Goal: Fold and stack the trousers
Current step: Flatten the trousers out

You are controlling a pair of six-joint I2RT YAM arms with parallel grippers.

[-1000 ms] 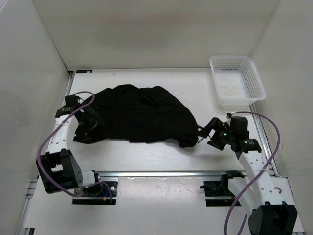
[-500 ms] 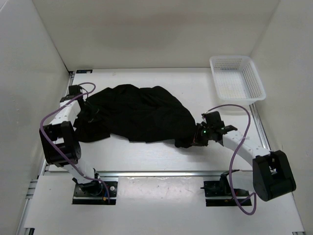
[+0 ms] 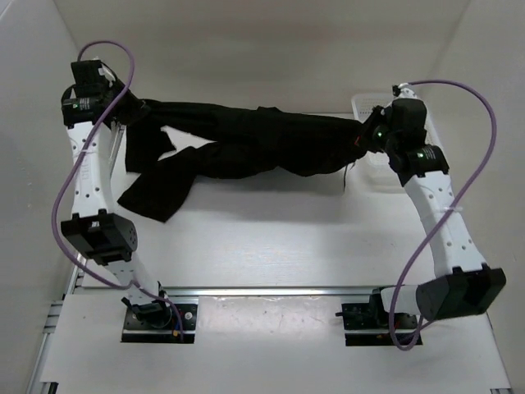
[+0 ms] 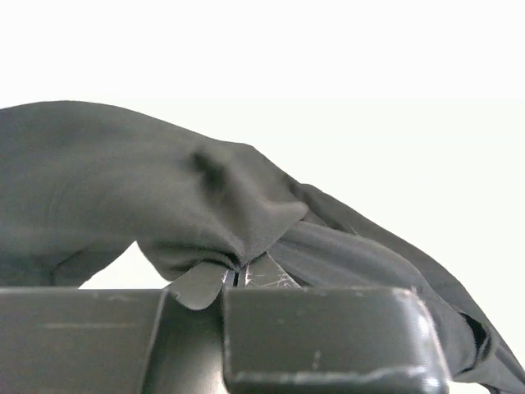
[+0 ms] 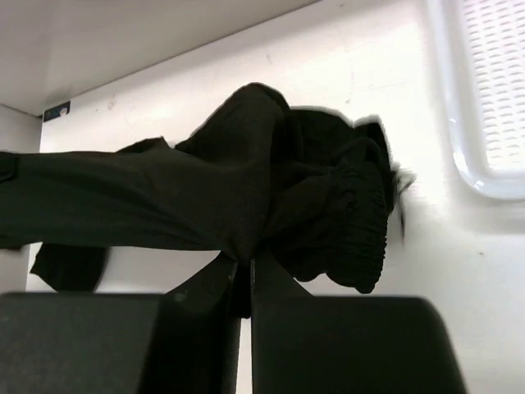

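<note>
The black trousers [image 3: 262, 139] hang stretched in the air between both arms, high above the table. My left gripper [image 3: 138, 108] is shut on their left end; one leg [image 3: 160, 185] droops from there down to the table. In the left wrist view the fabric [image 4: 148, 197] bunches right at the left gripper [image 4: 236, 275]. My right gripper [image 3: 362, 138] is shut on the right end, close to the basket. In the right wrist view the ribbed waistband [image 5: 361, 213] hangs beside the right gripper [image 5: 246, 271].
A white mesh basket [image 3: 426, 123] stands at the back right, partly hidden behind the right arm; its rim [image 5: 459, 148] shows in the right wrist view. White walls enclose the table on the left, back and right. A metal rail [image 3: 271, 290] runs along the near side.
Both grippers closed on the trousers lying on the table, then both arms rose and moved apart. The trousers now hang stretched between them, one leg trailing down.
</note>
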